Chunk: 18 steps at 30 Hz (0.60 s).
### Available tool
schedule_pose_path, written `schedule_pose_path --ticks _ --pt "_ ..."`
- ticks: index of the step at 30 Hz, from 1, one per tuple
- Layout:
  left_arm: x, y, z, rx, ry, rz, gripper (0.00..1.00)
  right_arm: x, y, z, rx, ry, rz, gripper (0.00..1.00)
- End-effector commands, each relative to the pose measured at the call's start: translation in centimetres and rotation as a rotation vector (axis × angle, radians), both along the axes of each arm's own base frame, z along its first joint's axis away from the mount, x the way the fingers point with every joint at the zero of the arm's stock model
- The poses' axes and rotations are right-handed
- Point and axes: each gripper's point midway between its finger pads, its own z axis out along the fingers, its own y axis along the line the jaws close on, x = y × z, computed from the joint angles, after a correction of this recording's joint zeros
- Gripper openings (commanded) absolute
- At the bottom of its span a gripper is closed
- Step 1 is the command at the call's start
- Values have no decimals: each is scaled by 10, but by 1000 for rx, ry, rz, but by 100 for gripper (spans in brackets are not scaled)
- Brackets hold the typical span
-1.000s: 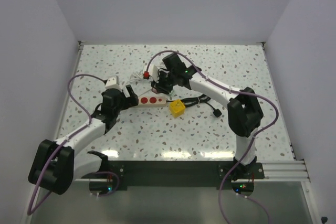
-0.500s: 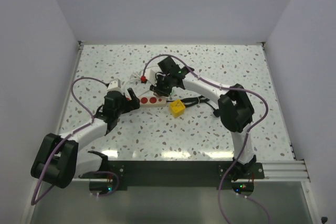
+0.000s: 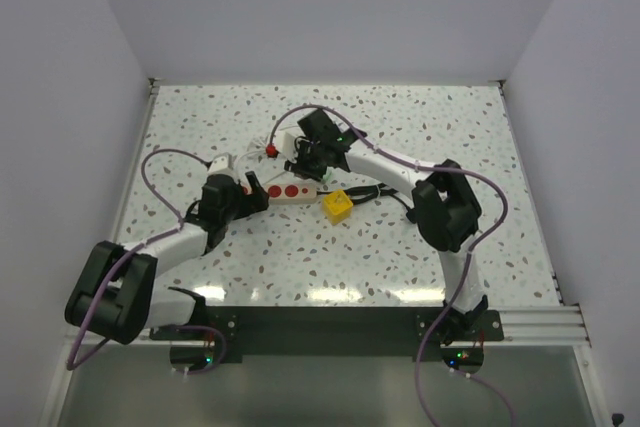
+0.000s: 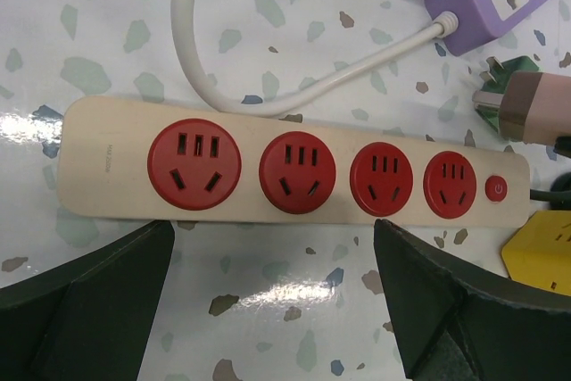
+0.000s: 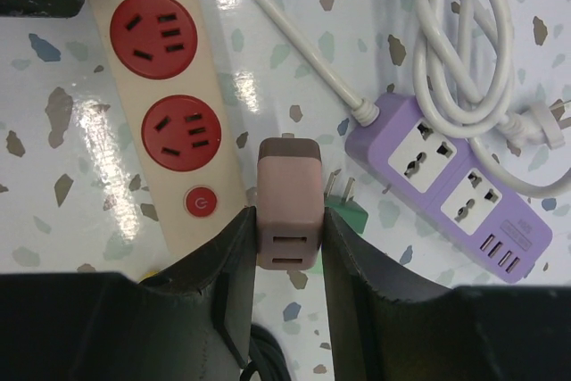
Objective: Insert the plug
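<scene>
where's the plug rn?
Right wrist view, centre: the plug is pinched in the right claw, between the button end of the beige strip and the purple strip.

Bright, even overhead light; white glare patches on glossy table (image 4: 27, 127); wrist views sharp.

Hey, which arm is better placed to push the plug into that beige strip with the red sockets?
Right. The right claw is shut on the pink plug, just beside the switch end of the power strip. The left claw hangs open and empty over the strip.
</scene>
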Motion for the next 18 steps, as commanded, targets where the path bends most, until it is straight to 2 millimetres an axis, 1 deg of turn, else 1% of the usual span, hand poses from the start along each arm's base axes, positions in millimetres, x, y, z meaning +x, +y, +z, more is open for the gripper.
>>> schedule_pose_path --ticks 1,3,4,8,10,11,12,13,16,17,18 --pt "10 0 6 -34 -48 14 100 16 8 8 6 -69 1 0" --pt "13 1 7 -36 -55 14 100 16 8 5 -2 -62 4 0" --pt "14 0 8 -39 -59 13 100 15 7 0 -12 -51 6 0" --pt "23 0 14 -49 -85 9 100 4 6 -11 -32 6 29 0" --pt "25 -2 13 -54 -85 -2 100 -1 6 -11 -28 31 40 0" --pt "30 -3 18 -60 -104 -6 100 -6 6 -11 -25 52 50 0" --pt "31 -4 14 -59 -98 -12 100 -11 5 -10 -20 70 56 0" --pt "33 -6 15 -65 -104 -21 100 -14 5 -9 -17 84 60 0" --pt "41 -9 17 -74 -122 -35 100 -29 4 -4 3 137 80 0" --pt "43 -10 17 -74 -126 -41 100 -36 3 -6 2 161 87 0" --pt "48 -11 20 -70 -144 -45 100 -42 5 -2 23 183 101 0"
